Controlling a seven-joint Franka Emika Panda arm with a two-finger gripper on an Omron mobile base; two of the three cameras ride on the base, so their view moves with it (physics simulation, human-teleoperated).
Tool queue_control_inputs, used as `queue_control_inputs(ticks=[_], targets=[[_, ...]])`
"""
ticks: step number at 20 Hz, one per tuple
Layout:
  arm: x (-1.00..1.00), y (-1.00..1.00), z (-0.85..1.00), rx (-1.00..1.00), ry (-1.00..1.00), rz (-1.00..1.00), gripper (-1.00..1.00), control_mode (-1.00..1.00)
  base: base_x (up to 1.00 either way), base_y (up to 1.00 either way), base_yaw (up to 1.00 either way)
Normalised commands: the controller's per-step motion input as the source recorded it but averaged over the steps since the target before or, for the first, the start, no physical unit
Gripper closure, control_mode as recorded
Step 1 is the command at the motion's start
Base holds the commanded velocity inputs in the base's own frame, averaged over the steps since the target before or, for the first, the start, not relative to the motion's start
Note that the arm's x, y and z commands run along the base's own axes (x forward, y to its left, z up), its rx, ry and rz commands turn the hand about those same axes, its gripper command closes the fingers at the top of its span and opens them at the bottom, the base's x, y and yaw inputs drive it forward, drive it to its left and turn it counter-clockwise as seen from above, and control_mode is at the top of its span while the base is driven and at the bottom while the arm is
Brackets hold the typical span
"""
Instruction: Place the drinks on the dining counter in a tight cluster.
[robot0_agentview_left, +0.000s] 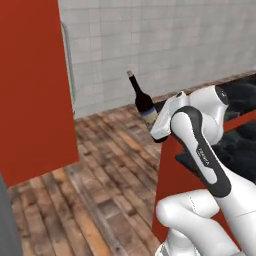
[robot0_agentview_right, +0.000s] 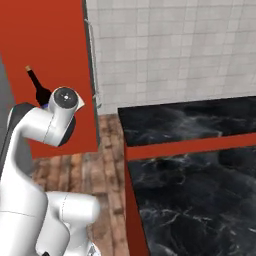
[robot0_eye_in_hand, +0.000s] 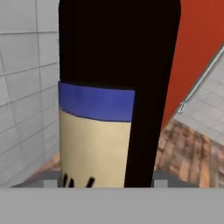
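Clearly the gripper (robot0_agentview_left: 156, 125) is clamped on the wine bottle (robot0_agentview_left: 142, 102), held in the air above the wooden floor (robot0_agentview_left: 107, 165) with its long axis tilted, neck up and leaning away from the dining counter (robot0_agentview_right: 200, 122). So the counter lies well off to the arm's right. Up close, the hand view gives the blue-and-cream label (robot0_eye_in_hand: 94, 135); the right base view best gives the bare slab.

wine bottle (robot0_eye_in_hand: 118, 65) close up, dark | label: blue band over cream | behind: white tiles, red panel, wood floor
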Motion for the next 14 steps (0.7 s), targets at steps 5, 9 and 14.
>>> queue_control_inputs(ticks=[5,9,14], targets=[[0.00,0.00,0.00,0.00,0.00,0.00,1.00,1.00,0.98,0.59,-0.69],[0.00,0.00,0.00,0.00,0.00,0.00,1.00,1.00,0.90,0.90,-0.60],[0.00,0.00,0.00,0.00,0.00,0.00,1.00,1.00,0.36,1.00,-0.38]])
